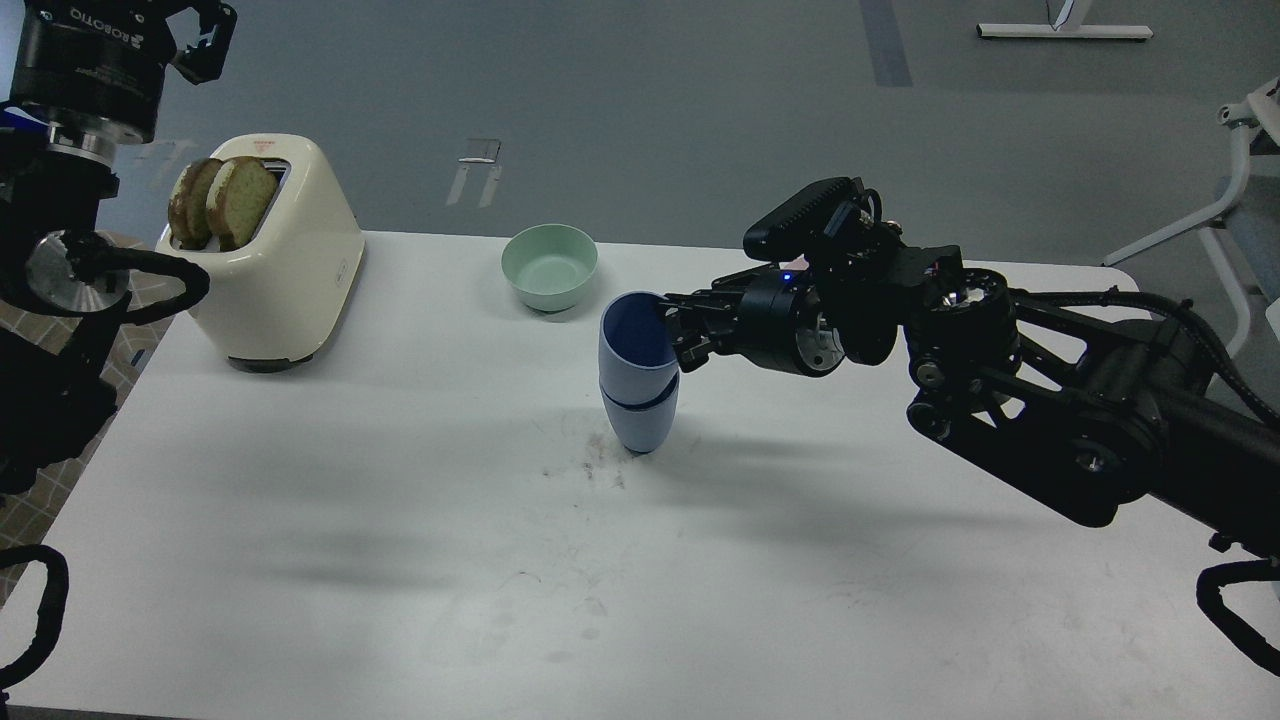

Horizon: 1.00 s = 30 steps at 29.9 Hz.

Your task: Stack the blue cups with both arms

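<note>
Two blue cups stand nested at the table's middle. The upper cup sits inside the lower cup, leaning slightly left. My right gripper comes in from the right, level with the upper cup's rim, and its fingers are closed on the rim's right side. My left gripper is raised at the top left corner, far from the cups, open and empty.
A cream toaster with two bread slices stands at the back left of the white table. A mint-green bowl sits just behind the cups. The pink bowl is hidden behind my right arm.
</note>
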Available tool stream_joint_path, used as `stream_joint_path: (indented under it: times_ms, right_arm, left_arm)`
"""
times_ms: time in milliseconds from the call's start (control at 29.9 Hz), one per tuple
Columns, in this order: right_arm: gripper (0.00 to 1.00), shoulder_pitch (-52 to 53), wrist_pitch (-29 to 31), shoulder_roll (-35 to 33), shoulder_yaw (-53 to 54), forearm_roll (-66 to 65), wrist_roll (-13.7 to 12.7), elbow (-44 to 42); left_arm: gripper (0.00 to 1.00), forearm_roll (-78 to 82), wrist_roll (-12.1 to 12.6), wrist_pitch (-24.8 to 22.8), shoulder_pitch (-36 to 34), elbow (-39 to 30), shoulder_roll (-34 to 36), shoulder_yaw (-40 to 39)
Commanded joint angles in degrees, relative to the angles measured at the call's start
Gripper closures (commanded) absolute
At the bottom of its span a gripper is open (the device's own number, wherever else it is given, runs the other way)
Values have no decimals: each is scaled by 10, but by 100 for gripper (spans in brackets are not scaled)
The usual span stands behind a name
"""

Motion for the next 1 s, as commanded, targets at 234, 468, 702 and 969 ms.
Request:
stream_joint_path:
  times_ms: [234, 468, 702, 969]
  right_arm:
    - [92, -7, 0, 0, 0, -5, -1, -5]
    - [2, -12, 0, 5, 4, -4, -1, -6]
    - [1, -20, 0, 5, 8, -1, -1, -7]
    - [0, -20, 0, 7, 85, 5, 0, -8]
  left_arm:
    - [2, 0, 0, 0, 1, 0, -1, 0]
    - [2, 0, 0, 0, 1, 0, -1, 0]
    - [2, 0, 0, 0, 1, 0, -1, 0]
    - [2, 0, 0, -1, 0, 0, -2, 0]
